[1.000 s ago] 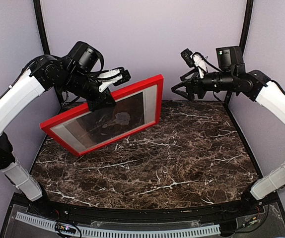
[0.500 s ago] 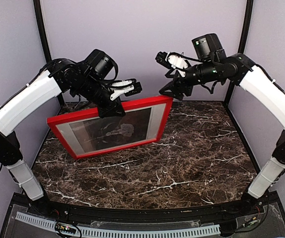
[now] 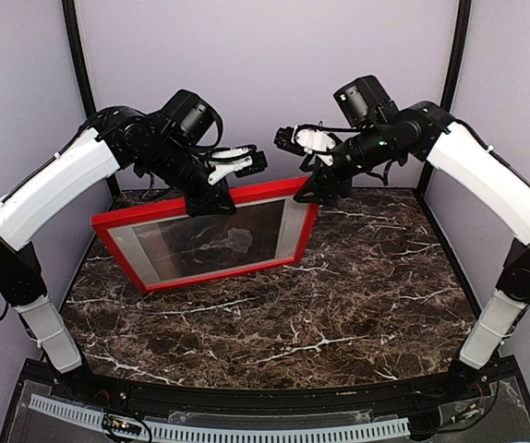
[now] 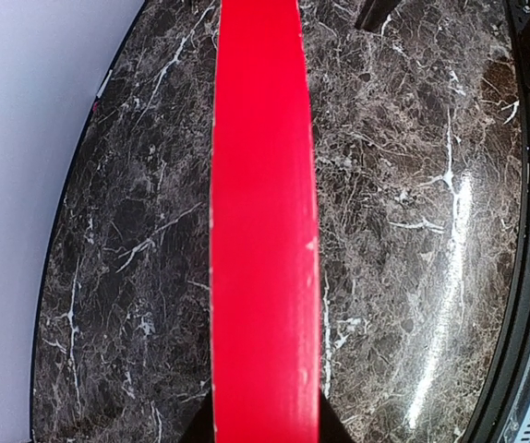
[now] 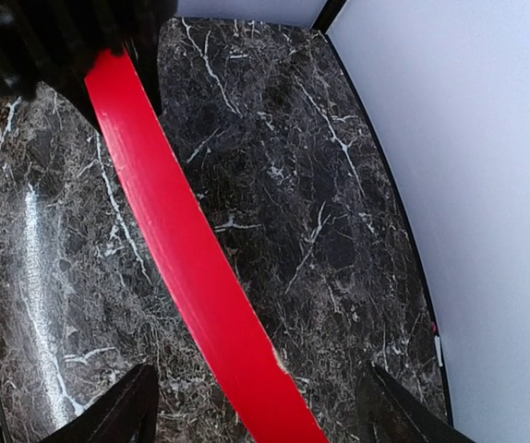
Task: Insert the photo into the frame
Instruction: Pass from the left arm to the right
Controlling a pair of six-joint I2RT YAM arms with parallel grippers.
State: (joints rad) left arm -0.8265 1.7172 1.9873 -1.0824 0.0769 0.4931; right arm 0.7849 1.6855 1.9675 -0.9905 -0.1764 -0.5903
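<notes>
Photo point(image 3: 211, 242) only from above; in wrist views, frame point(image 4: 260, 231) edge-on.

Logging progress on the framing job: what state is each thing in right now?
frame: lifted on edge, tilted, gripped at its top edge.
photo: inside the frame, picture side showing.
left gripper: fingers shut on the frame's top edge.
right gripper: fingers open, one on each side of the frame's top edge, not gripping.
</notes>
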